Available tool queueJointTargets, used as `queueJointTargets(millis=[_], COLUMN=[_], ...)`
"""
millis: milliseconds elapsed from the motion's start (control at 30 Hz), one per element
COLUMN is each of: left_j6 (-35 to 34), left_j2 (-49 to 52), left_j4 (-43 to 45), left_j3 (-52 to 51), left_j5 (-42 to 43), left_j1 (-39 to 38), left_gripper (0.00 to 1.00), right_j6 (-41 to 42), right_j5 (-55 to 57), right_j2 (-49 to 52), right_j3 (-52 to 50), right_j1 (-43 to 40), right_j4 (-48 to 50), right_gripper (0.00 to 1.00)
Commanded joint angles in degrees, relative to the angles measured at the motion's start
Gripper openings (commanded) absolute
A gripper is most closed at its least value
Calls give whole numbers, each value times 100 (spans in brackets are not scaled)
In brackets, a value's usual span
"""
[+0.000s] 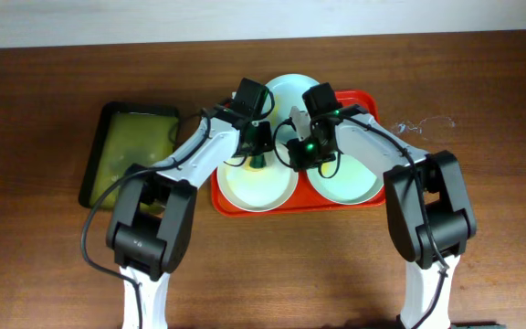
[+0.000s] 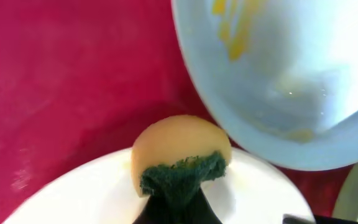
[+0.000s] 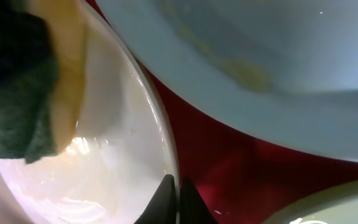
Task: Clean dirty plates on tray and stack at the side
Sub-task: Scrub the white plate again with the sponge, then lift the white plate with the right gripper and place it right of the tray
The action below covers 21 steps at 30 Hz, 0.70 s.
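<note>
The red tray (image 1: 369,100) holds three plates. A cream-white plate (image 1: 258,185) lies front left, a mint-green plate (image 1: 347,181) front right, and a light-blue plate (image 1: 286,91) with yellow smears at the back. My left gripper (image 1: 257,153) is shut on a yellow and green sponge (image 2: 179,149), which rests on the far edge of the cream-white plate (image 2: 92,193). My right gripper (image 3: 176,193) is shut on the rim of the cream-white plate (image 3: 117,149). The smeared plate (image 2: 291,81) sits just beyond the sponge.
A smaller dark tray with a greenish inside (image 1: 131,151) stands on the brown table left of the red tray. Both arms cross over the red tray's middle. The front right plate's edge (image 3: 340,205) shows close to my right gripper.
</note>
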Motion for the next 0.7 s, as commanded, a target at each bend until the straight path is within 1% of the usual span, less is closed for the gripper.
queueJointTargets(millis=[0, 33, 67, 167, 200, 233, 300, 400, 500, 533, 567, 600, 633, 667], left_j6=[-9, 57, 55, 52, 50, 50, 50, 50, -17, -20, -59, -57, -57, -57], left_j2=[417, 481, 490, 479, 468, 382, 96, -494, -1137, -1567, -1832, -2140, -2321, -2341], left_j4=[50, 17, -120, -984, -1329, -1644, -1834, -2321, -2566, -2636, -2680, -2752, -2881, -3064], left_j3=[46, 46, 46, 107, 181, 273, 282, 282, 282, 282, 282, 282, 282, 280], left_j5=[651, 321, -210, -2111, -2514, -2653, -2717, -3386, -3381, -3377, -3368, -3217, -2924, -2813], left_j1=[-28, -22, -22, 114, 186, 264, 299, 299, 302, 378, 483, 772, 1172, 1572], left_gripper=[0, 0, 0, 0, 0, 0, 0, 0, 0, 0, 0, 0, 0, 0], right_j6=[-66, -66, -66, -68, -66, -68, -66, -66, -66, -66, -68, -68, -70, -70], right_j5=[122, 122, 122, 125, 125, 127, 205, 317, 313, 304, 293, 321, 708, 1453], right_j2=[11, 11, 11, 11, 11, 11, 11, 11, 9, -20, -160, -431, -828, -1180], right_j3=[-101, -101, -101, -101, -101, -101, -101, -101, -98, -83, -66, -13, 101, 234], right_j1=[2, 2, 2, 2, 2, 2, 2, 2, 4, 4, 4, 22, 125, 302], right_j4=[-28, -37, -55, -66, -66, -66, -74, -90, -90, -96, -98, -101, -162, -286], right_gripper=[4, 4, 4, 4, 4, 4, 4, 4, 4, 4, 4, 4, 4, 4])
